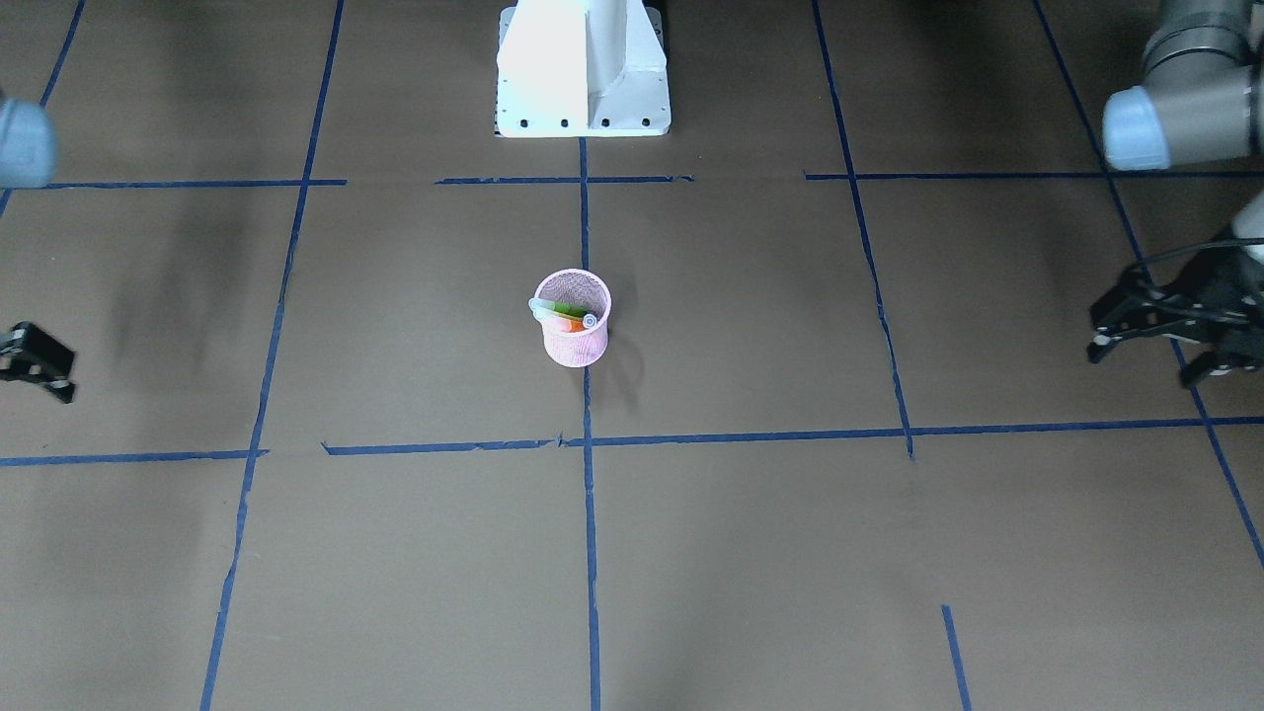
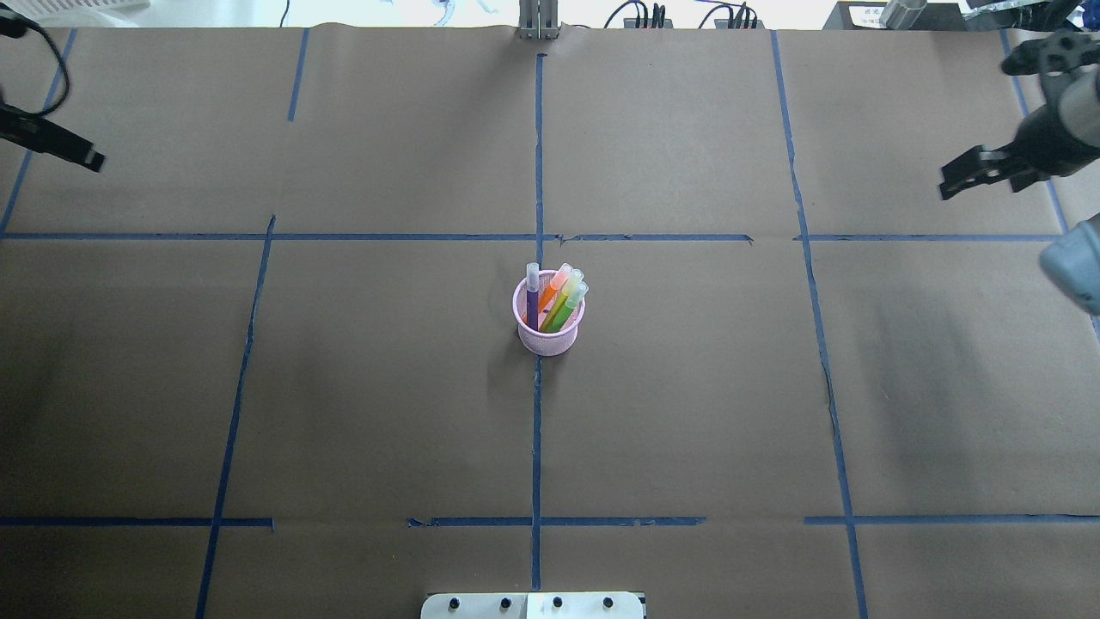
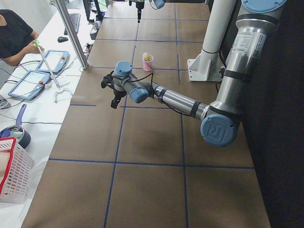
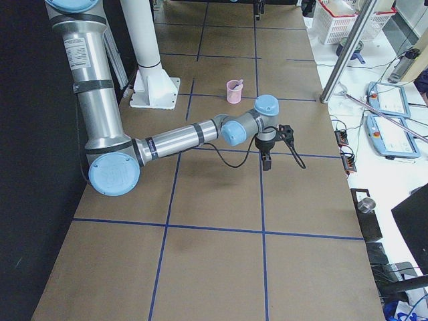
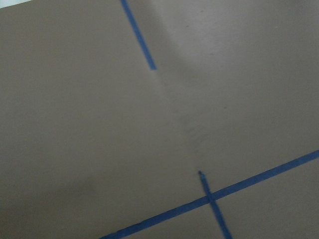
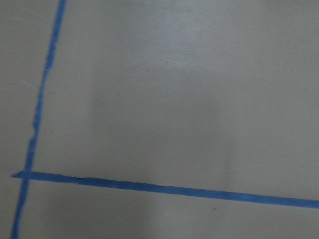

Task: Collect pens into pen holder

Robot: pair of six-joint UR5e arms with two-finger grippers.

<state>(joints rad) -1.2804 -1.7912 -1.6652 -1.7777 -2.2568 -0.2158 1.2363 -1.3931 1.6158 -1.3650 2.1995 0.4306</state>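
While pens (image 2: 559, 297) stand in pen holder (image 2: 550, 342), left end effector (image 1: 1150, 360) and right end effector (image 2: 982, 183) far off, both spread, empty

- Brown paper surface (image 5: 75, 124) fills the view, slightly blurred.
- One blue tape strip (image 5: 139, 37) runs down from the top edge and ends.
- A longer blue strip (image 5: 259, 174) slants across the lower right.
- A short blue strip (image 5: 212, 199) crosses it.

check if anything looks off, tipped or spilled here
Nothing stands out. The pen holder stands upright near the middle of the table, and the pens are inside it, leaning on its rim with their pale cap ends up. Both arms are drawn back to the table's sides, well away from it.
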